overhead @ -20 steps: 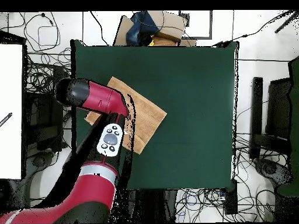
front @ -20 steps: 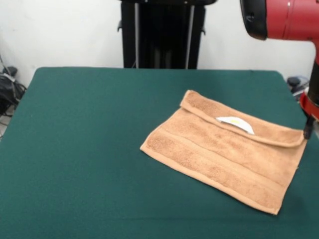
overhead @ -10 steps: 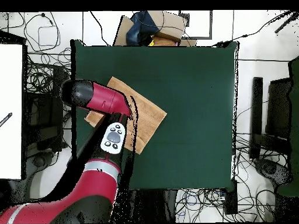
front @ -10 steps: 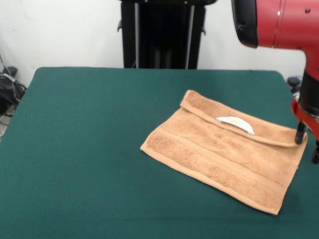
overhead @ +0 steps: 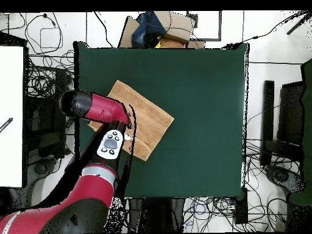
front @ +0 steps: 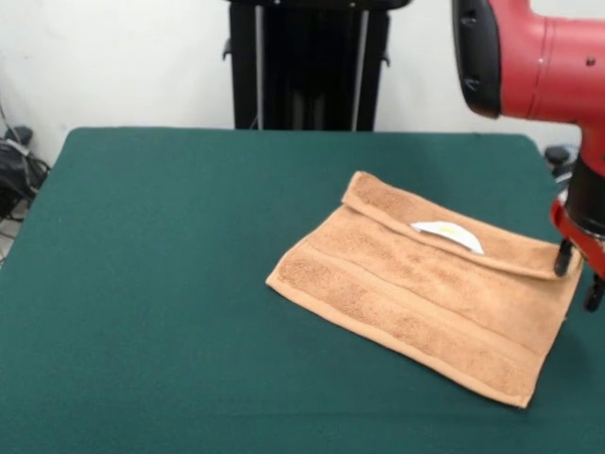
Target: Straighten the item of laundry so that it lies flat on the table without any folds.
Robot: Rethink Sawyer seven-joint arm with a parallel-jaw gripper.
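Observation:
The item of laundry [front: 425, 298], a light orange-brown towel, lies on the right half of the green table [front: 161, 284]. Its far edge is folded over toward the front as a narrow flap, and a small white label [front: 449, 235] shows at the flap's edge. My gripper [front: 579, 276] is at the towel's far right corner, at the end of that flap. It stands open, one fingertip [front: 564, 257] at the folded corner and the other off the towel's edge. In the overhead view the red arm [overhead: 100, 109] covers one side of the towel [overhead: 149, 119] and hides the gripper.
A black stand [front: 307, 66] rises behind the table's far edge. Cables [front: 14, 175] lie off the table's left side. In the overhead view, boxes [overhead: 161, 27] sit past one table edge and a white board [overhead: 11, 116] is at the left.
The gripper has come in from the right edge and dropped to the towel's folded corner, both fingers now showing. The towel has not moved.

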